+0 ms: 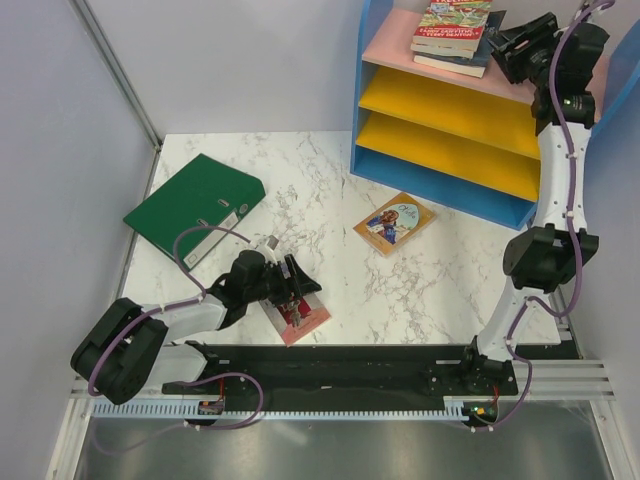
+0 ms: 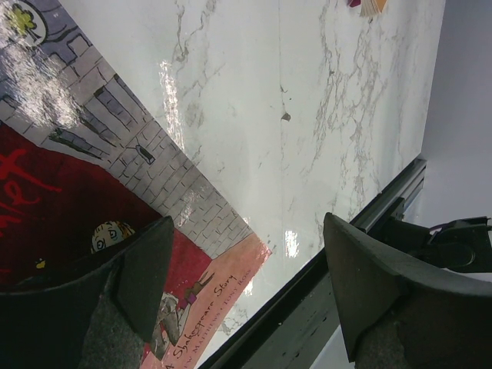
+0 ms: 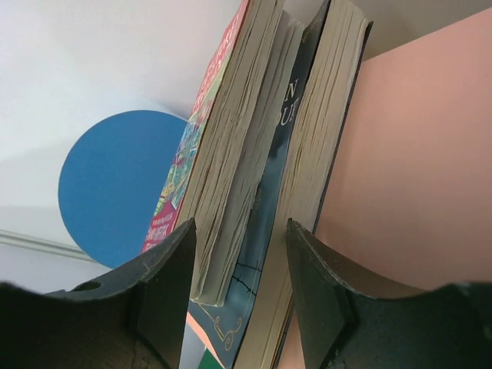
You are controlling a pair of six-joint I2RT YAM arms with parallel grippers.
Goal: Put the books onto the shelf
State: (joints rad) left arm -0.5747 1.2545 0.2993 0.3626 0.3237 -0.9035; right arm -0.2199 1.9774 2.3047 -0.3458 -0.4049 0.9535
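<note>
Your shelf (image 1: pixel 450 195) carried a stack of books (image 1: pixel 455 30) flat on its pink top, the R pincer (image 3: pixel 240 231) just right of it, prob. there to settle them square. L pincer (image 2: pixel 246 223) stood apart w/ the pink-red book (image 2: pixel 69 207) partly beneath it, ready to pinch an edge. Glossy marble table (image 1: pixel 300 170), plain pale walls (image 1: pixel 250 60).

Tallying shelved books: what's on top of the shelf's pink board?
A stack: red illustrated book uppermost, dark blue book beneath. Any lower covers are hidden.
</note>
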